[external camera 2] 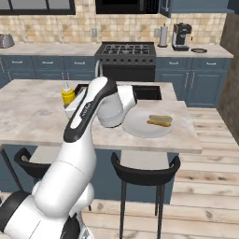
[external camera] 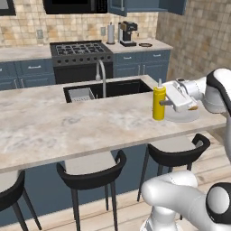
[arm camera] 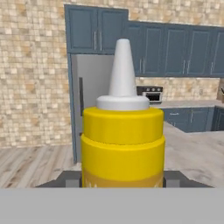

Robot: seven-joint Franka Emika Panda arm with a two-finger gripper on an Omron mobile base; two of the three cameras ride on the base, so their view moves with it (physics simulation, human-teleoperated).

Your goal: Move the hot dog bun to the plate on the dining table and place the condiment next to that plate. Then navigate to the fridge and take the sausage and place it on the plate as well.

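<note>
The yellow condiment (external camera: 159, 103) with its white nozzle is held upright above the beige dining table (external camera: 67, 126), just left of the pale plate (external camera: 188, 117). My gripper (external camera: 163, 103) reaches in from the right and is shut on the bottle's body. In the hand view the condiment (arm camera: 123, 144) sits close between the two dark fingertips (arm camera: 69, 177). The right base view has the plate (external camera 2: 140, 127) with the hot dog bun (external camera 2: 160, 120) lying on its right half; my arm hides most of the condiment (external camera 2: 68, 95). The grey fridge (arm camera: 89, 100) stands far behind the bottle. The sausage is out of view.
A sink (external camera: 108, 89) with a curved faucet (external camera: 102, 74) is set in the table behind the bottle. Black stools (external camera: 92, 173) line the near side. A stove (external camera: 81, 52) and coffee machine (external camera: 127, 34) stand on the back counter.
</note>
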